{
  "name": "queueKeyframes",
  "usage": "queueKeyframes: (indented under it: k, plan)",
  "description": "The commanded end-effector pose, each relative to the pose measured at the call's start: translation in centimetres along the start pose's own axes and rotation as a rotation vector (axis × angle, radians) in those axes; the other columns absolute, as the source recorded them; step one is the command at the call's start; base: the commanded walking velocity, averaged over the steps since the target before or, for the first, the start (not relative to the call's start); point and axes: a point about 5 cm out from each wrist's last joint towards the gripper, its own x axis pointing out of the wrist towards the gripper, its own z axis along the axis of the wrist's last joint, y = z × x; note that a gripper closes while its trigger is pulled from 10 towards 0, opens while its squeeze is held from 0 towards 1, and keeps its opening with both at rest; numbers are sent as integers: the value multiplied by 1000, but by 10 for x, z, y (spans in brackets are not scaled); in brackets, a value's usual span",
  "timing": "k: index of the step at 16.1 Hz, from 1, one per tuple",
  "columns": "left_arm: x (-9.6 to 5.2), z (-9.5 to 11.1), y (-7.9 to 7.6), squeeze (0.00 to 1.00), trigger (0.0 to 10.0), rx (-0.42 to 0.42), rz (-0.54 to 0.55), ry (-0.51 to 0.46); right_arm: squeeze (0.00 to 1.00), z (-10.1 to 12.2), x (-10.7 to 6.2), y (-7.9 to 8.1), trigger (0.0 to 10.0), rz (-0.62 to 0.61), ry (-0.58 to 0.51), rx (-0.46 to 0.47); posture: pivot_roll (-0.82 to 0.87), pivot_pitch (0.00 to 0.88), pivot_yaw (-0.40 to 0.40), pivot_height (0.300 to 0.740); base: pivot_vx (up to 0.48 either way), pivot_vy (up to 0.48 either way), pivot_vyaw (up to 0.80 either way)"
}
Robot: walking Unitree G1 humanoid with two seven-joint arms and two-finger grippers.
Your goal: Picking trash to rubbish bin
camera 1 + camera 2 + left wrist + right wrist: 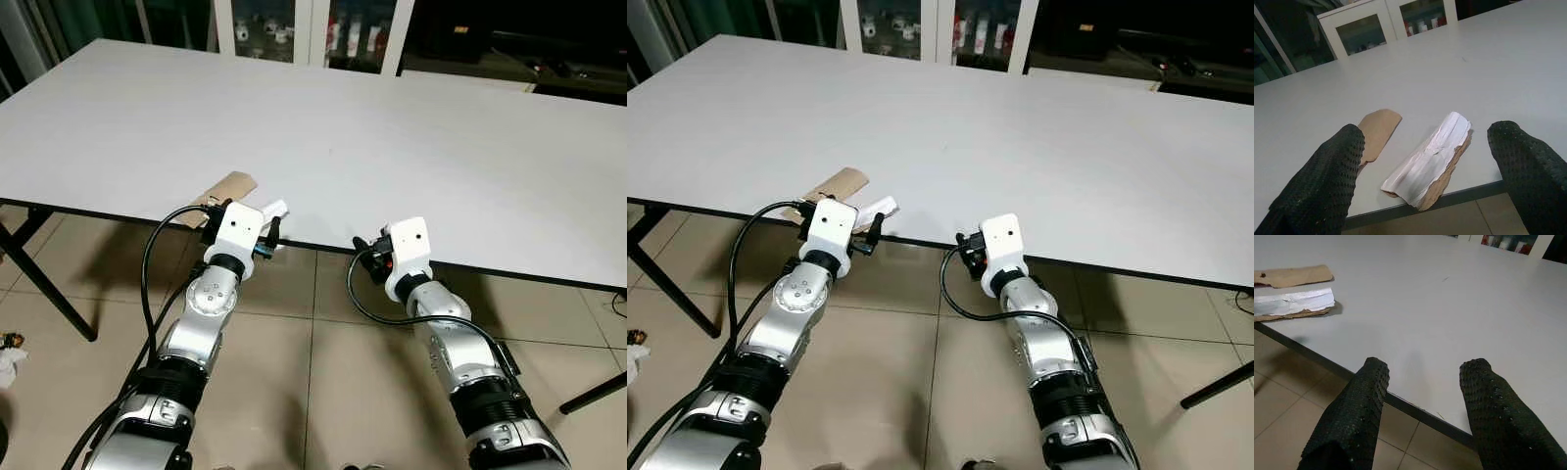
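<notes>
Big white table [372, 147] w/ a dark edge spans most of the head views; tan tiled floor [294, 343] shows beneath it. Behind the table stands a white cabinet w/ glass doors [313, 29], small items on its shelves too blurred to name.

Both silver arms reach fwd from the bottom of the head views up to the table's near edge. Left gripper [1430, 161] sits just at that edge, its two black fingers [1322, 181] spread wide apart, nothing between them but open air above the trash. Right gripper [1425, 401] is also at the near edge, further along to the robot's right; fingers [1352, 421] likewise apart, holding nothing, bare tabletop ahead of them.

Trash lies on the table right at the near edge, in front of the left gripper: a torn piece w/ a white shiny face over brown backing [1430, 159], its lower end reaching the table's rim, and just beside it, on the robot's left, a flat tan cardboard strip w/ a rounded end [1376, 132]. Cannot tell if the two pieces touch.

On the floor at far left, a small crumpled white scrap [10, 362].
</notes>
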Motion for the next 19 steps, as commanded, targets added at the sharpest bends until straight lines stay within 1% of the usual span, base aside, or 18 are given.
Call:
queueKeyframes:
  k: [1,4,10,16,18,19]
  plan:
    - [5,6,1,0,10000,7,-3,-10,0,2,0,-3,10000,-11,-3,2,-4,17,-59,740,345,0,0]
    - [5,7,2,0,10000,9,1,-14,0,1,0,-2,10000,-10,-2,5,-3,18,-59,740,434,0,0]
    - [6,10,2,0,10000,6,2,-29,0,1,0,-1,10000,-9,-1,5,-4,17,-58,740,324,0,0]
    - [6,10,3,0,10000,3,9,-30,0,0,0,-1,10000,-9,0,5,-3,18,-59,740,0,0,0]
    - [5,5,2,0,10000,-12,-11,-10,0,0,0,-1,10000,-7,2,4,-2,19,-60,740,0,0,0]
    - [5,0,2,0,10000,-43,-12,17,0,0,0,-1,10000,-7,2,5,-1,18,-61,740,0,0,0]
